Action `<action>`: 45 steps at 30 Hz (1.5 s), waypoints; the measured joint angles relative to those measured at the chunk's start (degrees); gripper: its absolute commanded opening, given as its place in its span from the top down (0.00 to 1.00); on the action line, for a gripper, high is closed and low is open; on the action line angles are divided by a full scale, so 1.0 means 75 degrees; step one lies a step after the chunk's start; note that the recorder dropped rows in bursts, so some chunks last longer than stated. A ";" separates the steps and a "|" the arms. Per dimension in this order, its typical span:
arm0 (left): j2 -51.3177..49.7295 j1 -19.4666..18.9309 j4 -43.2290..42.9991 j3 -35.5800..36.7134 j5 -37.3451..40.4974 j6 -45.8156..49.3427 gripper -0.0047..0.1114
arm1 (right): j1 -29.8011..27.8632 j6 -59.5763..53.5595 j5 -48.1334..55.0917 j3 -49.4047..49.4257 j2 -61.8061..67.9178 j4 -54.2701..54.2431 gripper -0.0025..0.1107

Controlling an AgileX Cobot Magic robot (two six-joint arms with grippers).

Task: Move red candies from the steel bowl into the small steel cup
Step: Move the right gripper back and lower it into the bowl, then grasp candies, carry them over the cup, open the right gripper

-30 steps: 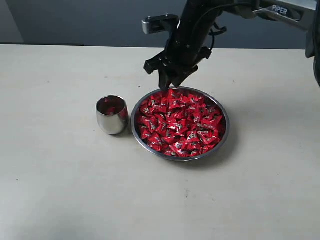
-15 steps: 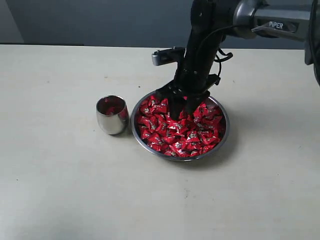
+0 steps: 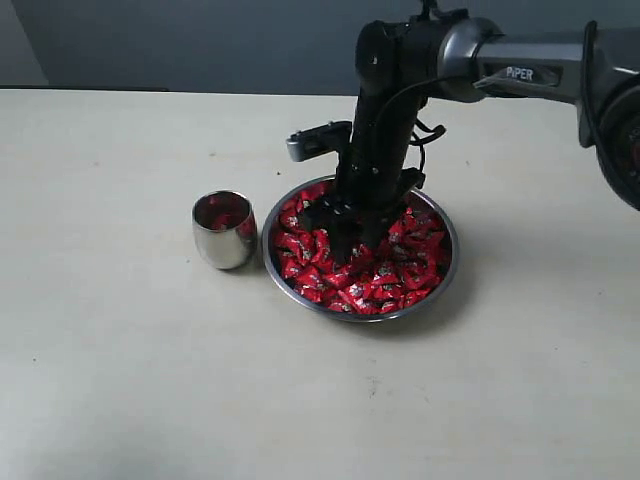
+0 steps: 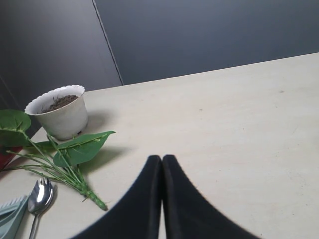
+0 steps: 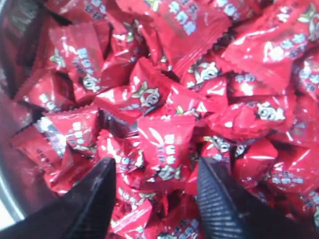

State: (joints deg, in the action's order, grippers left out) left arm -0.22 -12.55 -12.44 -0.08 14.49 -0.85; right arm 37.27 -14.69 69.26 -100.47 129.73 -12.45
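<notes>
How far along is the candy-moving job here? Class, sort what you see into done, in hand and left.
Done: the small steel cup shows red inside, perhaps a few candies, perhaps only reflection. In hand: the right gripper, open, is down in the steel bowl with one candy between its fingers, not yet closed on it. Left: nearly all the red candies fill the bowl.

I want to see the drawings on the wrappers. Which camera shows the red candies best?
The right wrist view: red candies fill it close up, wrapper marks clear, between the open fingers. The exterior view shows them small, heaped in the steel bowl. The left wrist view shows none.
</notes>
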 measured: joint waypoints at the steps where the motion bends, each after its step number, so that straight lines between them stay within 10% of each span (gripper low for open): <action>1: 0.0000 0.0000 0.0000 0.0000 0.0000 0.0000 0.96 | 0.0000 0.0063 -0.0067 0.0000 0.0033 0.0076 0.59; 5: 0.0000 0.0000 0.0000 0.0000 0.0000 0.0000 0.96 | 0.0000 0.0305 -0.0214 0.0000 0.0053 0.0419 0.98; 33: 0.0000 0.0000 0.0000 0.0000 0.0000 0.0000 0.96 | 0.0817 -0.0092 -0.1126 -0.1856 0.0175 -0.2470 0.96; 40: 0.0000 0.0000 0.0000 0.0000 0.0000 0.0000 0.96 | 0.0838 -0.0092 -0.1209 -0.2053 0.0642 -0.2359 0.67; 45: 0.0000 0.0000 0.0000 0.0000 0.0000 0.0000 0.96 | 0.0838 -0.0061 -0.1223 -0.2053 0.0595 -0.2078 0.66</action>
State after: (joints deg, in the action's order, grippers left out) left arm -0.22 -12.55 -12.44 -0.08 14.49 -0.85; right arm 43.55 -15.15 60.08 -115.87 134.19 -28.03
